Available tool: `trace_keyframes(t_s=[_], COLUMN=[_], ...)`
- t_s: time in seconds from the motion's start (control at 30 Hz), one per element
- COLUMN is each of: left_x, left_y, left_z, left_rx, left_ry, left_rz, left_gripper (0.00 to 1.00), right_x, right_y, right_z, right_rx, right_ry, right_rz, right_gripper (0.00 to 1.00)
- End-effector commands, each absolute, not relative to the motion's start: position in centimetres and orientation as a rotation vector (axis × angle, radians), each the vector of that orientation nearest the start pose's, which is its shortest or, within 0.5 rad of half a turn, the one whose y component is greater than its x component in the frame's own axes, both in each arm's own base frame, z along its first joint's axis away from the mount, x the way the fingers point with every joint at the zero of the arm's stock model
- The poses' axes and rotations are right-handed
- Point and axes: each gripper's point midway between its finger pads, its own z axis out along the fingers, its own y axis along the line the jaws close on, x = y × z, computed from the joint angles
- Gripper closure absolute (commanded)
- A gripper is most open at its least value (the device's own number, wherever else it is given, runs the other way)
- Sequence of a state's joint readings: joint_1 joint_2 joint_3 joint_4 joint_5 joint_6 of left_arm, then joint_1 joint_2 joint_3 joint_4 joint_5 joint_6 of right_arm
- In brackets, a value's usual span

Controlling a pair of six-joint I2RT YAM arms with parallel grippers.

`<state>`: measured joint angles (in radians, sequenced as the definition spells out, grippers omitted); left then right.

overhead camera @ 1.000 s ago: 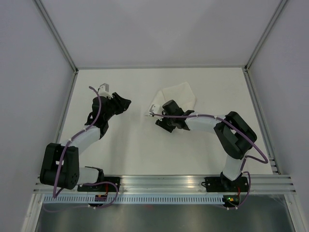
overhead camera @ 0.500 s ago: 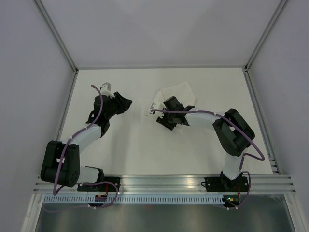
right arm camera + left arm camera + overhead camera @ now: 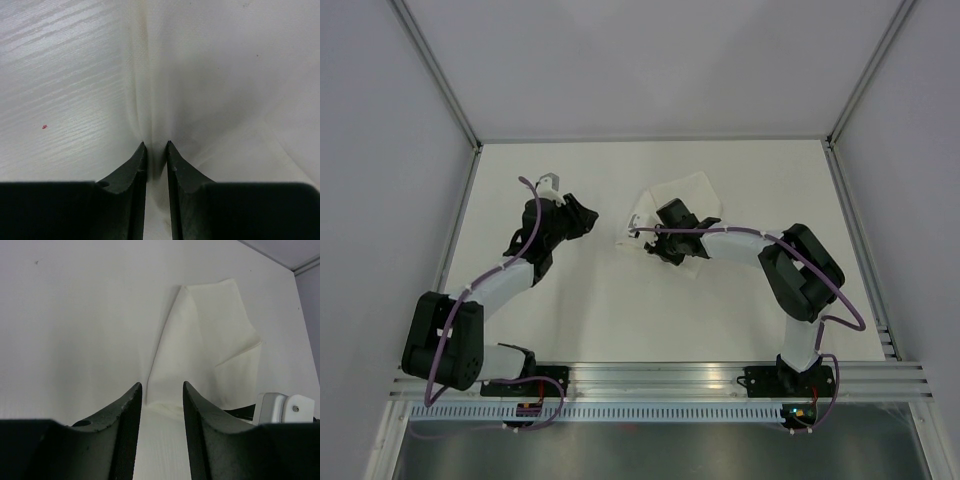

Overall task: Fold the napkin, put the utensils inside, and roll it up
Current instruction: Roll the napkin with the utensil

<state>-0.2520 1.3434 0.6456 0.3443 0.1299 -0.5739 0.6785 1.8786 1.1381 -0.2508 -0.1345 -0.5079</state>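
Your right gripper point(image 3: 156, 145) has its jaws nearly together, pinching a raised ridge of the napkin point(image 3: 215, 75). Your left gripper point(image 3: 162, 390) has its jaws partly spread around nothing, aimed at the napkin, which lies folded mid-table point(image 3: 600, 310). The right arm reaches leftward with its elbow bent, and the left arm stretches forward and inward.

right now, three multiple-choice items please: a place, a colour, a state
1. Where is the napkin? A) far half of the table B) near edge C) hanging off the left side
2. What colour is it? A) teal B) white C) red
3. The right claw is: A) gaping over bare table B) holding a spoon C) pinching a napkin ridge

A: the top view shows it far from the near edge. B: plain white cloth. C: cloth puckers in its grip.
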Motion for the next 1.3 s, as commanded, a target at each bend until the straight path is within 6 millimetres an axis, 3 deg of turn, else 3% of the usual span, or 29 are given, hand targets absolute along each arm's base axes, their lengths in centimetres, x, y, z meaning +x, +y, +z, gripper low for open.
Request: trace_keyframes(t_s=[0.0,0.27,0.37,0.4,0.53,0.67,0.83,0.87,0.9,1.0,1.1,1.2,1.27], left_x=[38.3,35.4,34.6,33.8,31.3,28.9,26.8,26.8,26.6,26.5,26.2,26.3,26.1], left_y=[-14.0,-14.7,-15.0,-15.1,-16.3,-18.0,-21.8,-22.5,-23.8,-26.8,-29.8,-32.3,-33.8], left_z=[16.8,16.6,17.0,16.0,18.4,19.5,19.7,18.4,18.8,16.8,16.8,14.3,14.1], left_rx=[-0.197,-0.110,-0.075,-0.050,0.072,0.266,0.510,0.575,0.640,0.795,0.904,1.056,1.120], left_ry=[1.897,1.853,1.800,1.800,1.584,1.444,1.359,1.379,1.354,1.387,1.346,1.363,1.331], left_rz=[-0.585,-0.447,-0.416,-0.411,-0.521,-0.544,-0.581,-0.556,-0.539,-0.515,-0.500,-0.429,-0.410], left_gripper=[0.57,0.67,0.80,0.80,0.72,0.65,0.57,0.56,0.56,0.55,0.51,0.46,0.44], right_x=[28.1,25.6,24.8,24.4,23.8,23.1,22.8,22.7,22.7,22.6,22.8,22.8,23.0], right_y=[23.4,22.2,21.2,21.3,19.9,18.9,18.0,18.0,17.9,17.5,17.4,17.2,17.1], right_z=[-3.6,-3.5,-3.2,-3.0,-2.6,-2.6,-2.8,-2.8,-2.8,-2.8,-2.9,-3.2,-3.3], right_rx=[-1.654,-1.770,-1.823,-1.830,-1.847,-1.867,-1.877,-1.876,-1.874,-1.878,-1.874,-1.868,-1.865], right_ry=[2.300,2.333,2.336,2.332,2.373,2.417,2.449,2.462,2.466,2.481,2.495,2.509,2.514], right_rz=[0.239,0.478,0.559,0.615,0.744,0.826,0.917,0.941,0.948,0.979,0.990,1.003,1.002], right_gripper=[0.79,0.86,0.87,0.87,0.88,0.89,0.90,0.90,0.90,0.91,0.91,0.92,0.92])
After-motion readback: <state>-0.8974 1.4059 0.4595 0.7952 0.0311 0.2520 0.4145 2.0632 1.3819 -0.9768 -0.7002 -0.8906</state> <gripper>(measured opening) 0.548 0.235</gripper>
